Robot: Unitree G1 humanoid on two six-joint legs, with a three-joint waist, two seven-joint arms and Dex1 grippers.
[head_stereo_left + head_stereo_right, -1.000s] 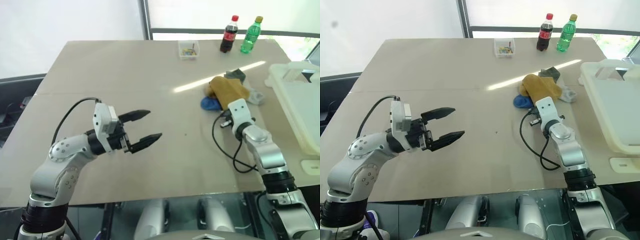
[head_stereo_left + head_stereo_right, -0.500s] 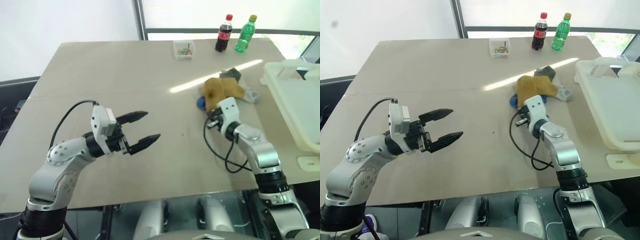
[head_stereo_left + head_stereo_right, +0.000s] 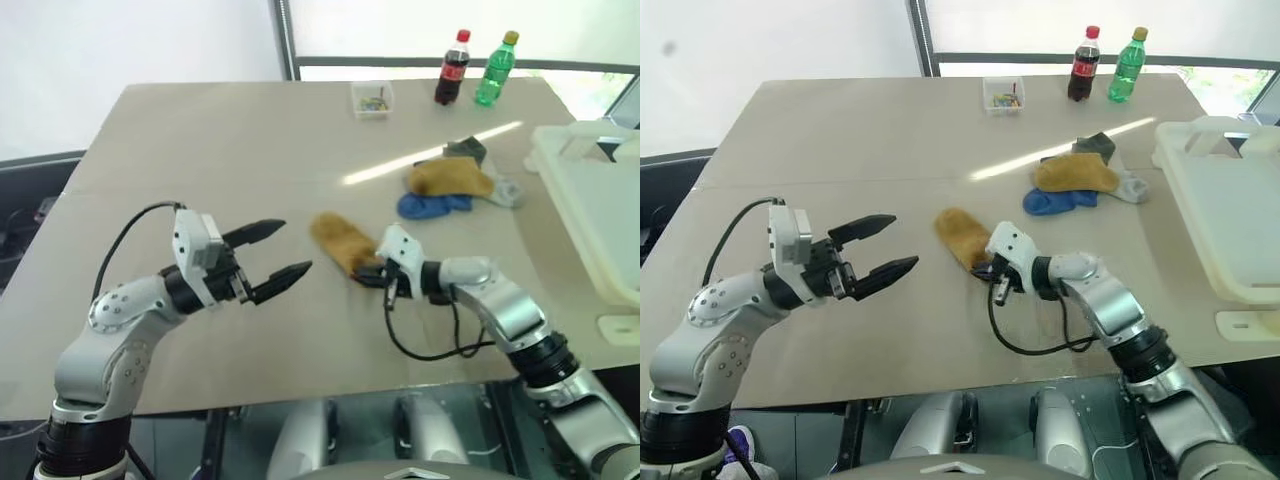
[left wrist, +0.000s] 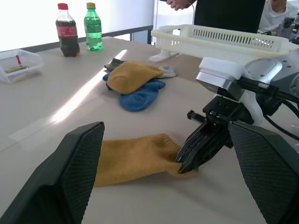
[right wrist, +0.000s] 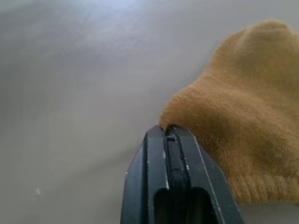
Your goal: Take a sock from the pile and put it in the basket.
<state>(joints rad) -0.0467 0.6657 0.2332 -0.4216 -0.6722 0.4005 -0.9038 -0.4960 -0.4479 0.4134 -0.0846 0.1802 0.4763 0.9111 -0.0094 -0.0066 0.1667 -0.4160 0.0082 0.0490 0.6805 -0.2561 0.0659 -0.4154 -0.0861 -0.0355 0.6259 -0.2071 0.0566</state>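
A mustard-yellow sock (image 3: 338, 243) lies flat on the middle of the table, away from the pile (image 3: 452, 185). My right gripper (image 3: 366, 276) points left and is shut on that sock's near end; the right wrist view shows its closed tips pinching the knit cloth (image 5: 238, 121). The pile holds another mustard sock, a blue one and grey ones. The cream-white basket (image 3: 590, 195) stands at the table's right edge. My left gripper (image 3: 296, 247) hovers open over the table, left of the sock, with nothing between its fingers (image 4: 79, 172).
A cola bottle (image 3: 452, 68) and a green bottle (image 3: 497, 70) stand at the far edge, with a small clear box (image 3: 372, 97) to their left. A black cable loops from my right wrist (image 3: 420, 345). A person in dark clothing (image 4: 224, 11) stands behind the basket.
My right gripper has swung from the pile leftward and toward me, dragging one mustard sock to the table's middle. The left arm stays where it was.
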